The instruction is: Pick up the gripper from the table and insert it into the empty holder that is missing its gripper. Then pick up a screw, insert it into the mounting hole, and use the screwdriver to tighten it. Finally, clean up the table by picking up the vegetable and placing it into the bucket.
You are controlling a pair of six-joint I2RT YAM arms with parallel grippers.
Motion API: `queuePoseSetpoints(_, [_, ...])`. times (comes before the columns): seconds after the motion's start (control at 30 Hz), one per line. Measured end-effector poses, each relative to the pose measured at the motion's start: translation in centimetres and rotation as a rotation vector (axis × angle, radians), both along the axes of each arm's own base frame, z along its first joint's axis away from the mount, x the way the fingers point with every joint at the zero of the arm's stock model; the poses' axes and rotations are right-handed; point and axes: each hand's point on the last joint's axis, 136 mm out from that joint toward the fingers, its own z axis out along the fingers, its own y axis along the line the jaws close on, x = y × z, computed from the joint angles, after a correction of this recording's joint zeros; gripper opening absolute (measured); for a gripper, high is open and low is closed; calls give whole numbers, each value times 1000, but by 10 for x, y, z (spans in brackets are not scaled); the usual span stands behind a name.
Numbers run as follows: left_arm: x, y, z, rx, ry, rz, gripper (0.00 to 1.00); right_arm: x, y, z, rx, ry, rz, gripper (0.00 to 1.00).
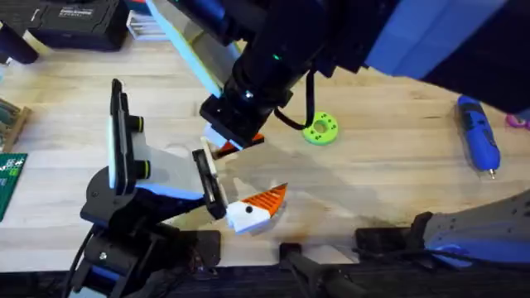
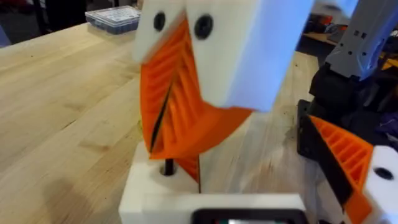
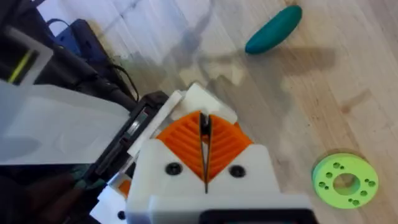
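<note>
My right gripper (image 1: 234,142) reaches across from the upper right. Its orange pads (image 3: 186,140) are shut on a small black screw. It holds that screw at the gripper, the small white block in the black holder (image 3: 140,121) on my left arm. In the left wrist view the block (image 2: 149,186) shows a mounting hole on top, with the right gripper's pads (image 2: 180,93) pressed down onto it. My left gripper (image 1: 244,178) stands open, and its fitted orange finger (image 2: 342,158) is well apart from the block. The dark green vegetable (image 3: 275,29) lies on the table (image 1: 389,165). The blue screwdriver (image 1: 479,132) lies far right.
A bright green ring with holes (image 1: 320,129) lies just right of the grippers. A clear parts box (image 2: 115,17) stands at the table's back. A green circuit board (image 1: 8,184) lies at the left edge. The right arm's bulk hangs over the middle of the table.
</note>
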Motion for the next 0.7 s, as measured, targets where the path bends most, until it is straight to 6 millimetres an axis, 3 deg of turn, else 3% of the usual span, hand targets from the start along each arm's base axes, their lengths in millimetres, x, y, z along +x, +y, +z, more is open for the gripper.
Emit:
queuePoseSetpoints(0.1, [0,0,0,1,-1,0,987,-1,0,-1,-1,6,0,52])
queuePoseSetpoints(0.33, [1,0,0,1,-3,3,987,6,-6,-5,-28,-3,-16,960])
queuePoseSetpoints(0.57, [0,0,0,2,-6,1,988,6,-17,-1,-41,10,-32,994])
queuePoseSetpoints(0.7, [0,0,0,2,-6,1,988,5,-40,20,-25,-4,-68,994])
